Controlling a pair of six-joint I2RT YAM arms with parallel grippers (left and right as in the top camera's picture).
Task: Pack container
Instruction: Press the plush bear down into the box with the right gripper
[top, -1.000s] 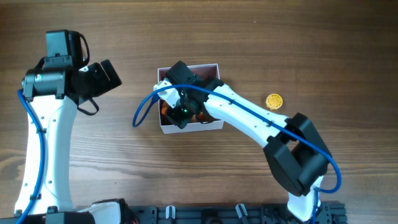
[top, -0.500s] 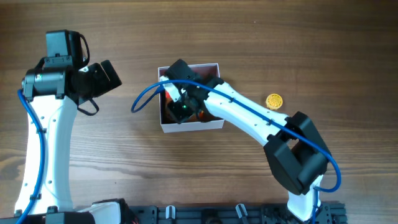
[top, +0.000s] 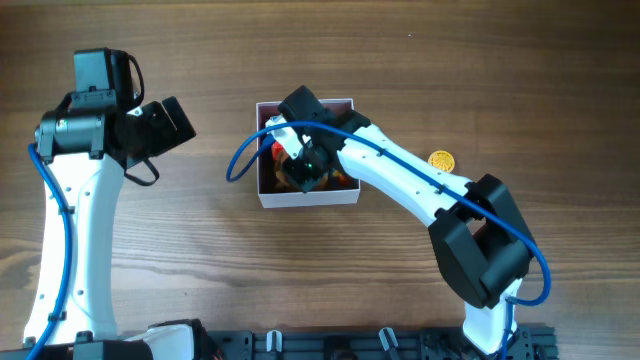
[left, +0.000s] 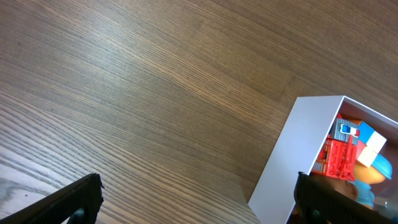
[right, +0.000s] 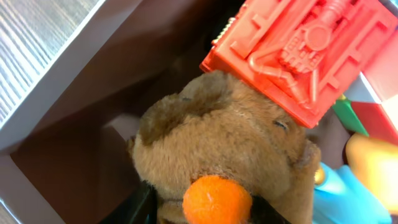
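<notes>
The container (top: 310, 197) is a square white-walled box in the middle of the table, with several toys in it. My right gripper (top: 306, 170) reaches down inside it and is partly open around a brown plush toy with an orange ball (right: 217, 143). The plush lies against a red plastic block (right: 298, 56), close to the container's white wall (right: 68, 56). A blue toy (right: 348, 193) lies beside the plush. My left gripper (top: 172, 122) is open and empty, well to the left of the container. Its view shows the container's wall (left: 292, 155) and the red block (left: 336, 155).
A small round yellow object (top: 441, 161) lies on the wooden table to the right of the container. The right arm's blue cable (top: 236, 163) loops out over the container's left side. Bare wood surrounds the container.
My right gripper has shifted to the right and slightly towards the back inside the container, and its cable loop has moved with it. The left arm has not moved.
</notes>
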